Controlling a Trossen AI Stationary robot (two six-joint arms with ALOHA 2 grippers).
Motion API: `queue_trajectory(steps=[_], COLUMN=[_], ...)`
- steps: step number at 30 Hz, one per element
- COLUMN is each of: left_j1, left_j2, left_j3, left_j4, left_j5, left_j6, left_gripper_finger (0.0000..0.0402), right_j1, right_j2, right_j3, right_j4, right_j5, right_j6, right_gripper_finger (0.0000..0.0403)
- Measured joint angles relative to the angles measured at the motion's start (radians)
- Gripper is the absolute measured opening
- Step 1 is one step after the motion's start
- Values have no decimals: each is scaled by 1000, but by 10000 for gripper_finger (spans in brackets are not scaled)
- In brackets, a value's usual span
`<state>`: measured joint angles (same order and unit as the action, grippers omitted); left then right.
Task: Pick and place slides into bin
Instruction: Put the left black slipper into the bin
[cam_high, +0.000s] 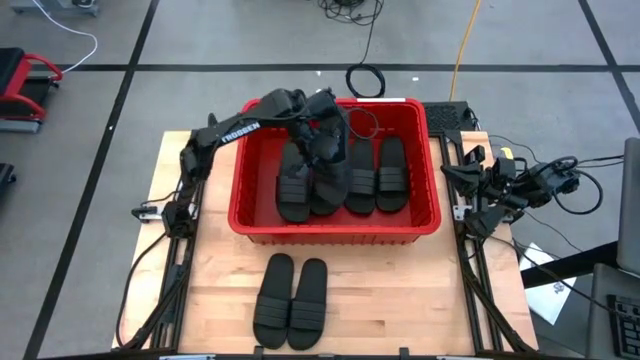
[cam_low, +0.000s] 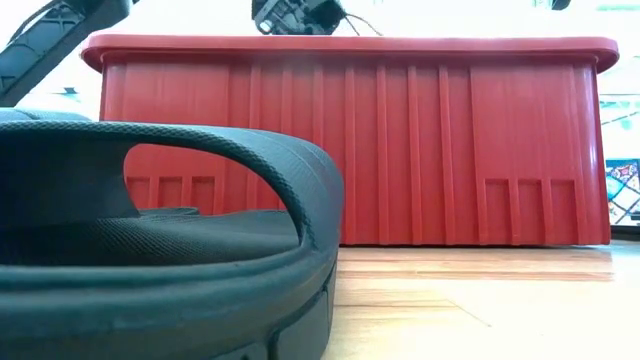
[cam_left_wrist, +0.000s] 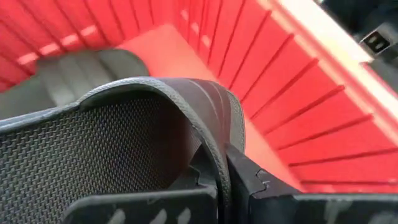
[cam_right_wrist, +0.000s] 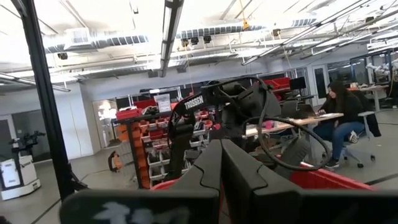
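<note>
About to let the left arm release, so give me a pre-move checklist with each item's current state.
1. Left gripper shut on a slide: ok, the fingers clamp its strap in the left wrist view.
2. Gripper over the bin: ok.
3. Landing spot free: not ok, slides in the bin lie below and beside it.
4. Height above the bin floor: still high.
5. Right gripper clear: ok, shut, parked at the table's right edge.
6. Slides left on the table: two, not yet done.
</note>
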<state>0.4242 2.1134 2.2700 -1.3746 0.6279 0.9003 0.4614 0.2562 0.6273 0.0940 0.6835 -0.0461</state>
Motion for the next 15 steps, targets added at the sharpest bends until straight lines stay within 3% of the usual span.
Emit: queue_trajectory(steps=[8, 15], left_j1=[1, -5], left_j2=[121, 205], left_j3=[-3, -6], left_j4=[-53, -108], left_j5=[137, 147], left_j6=[-80, -72], left_gripper_finger=[0, 0], right_j1=[0, 0], right_j2=[0, 0], right_j3=[0, 0], right_j4=[0, 0], right_j5=[-4, -4], right_j6=[47, 61], right_gripper_finger=[0, 0])
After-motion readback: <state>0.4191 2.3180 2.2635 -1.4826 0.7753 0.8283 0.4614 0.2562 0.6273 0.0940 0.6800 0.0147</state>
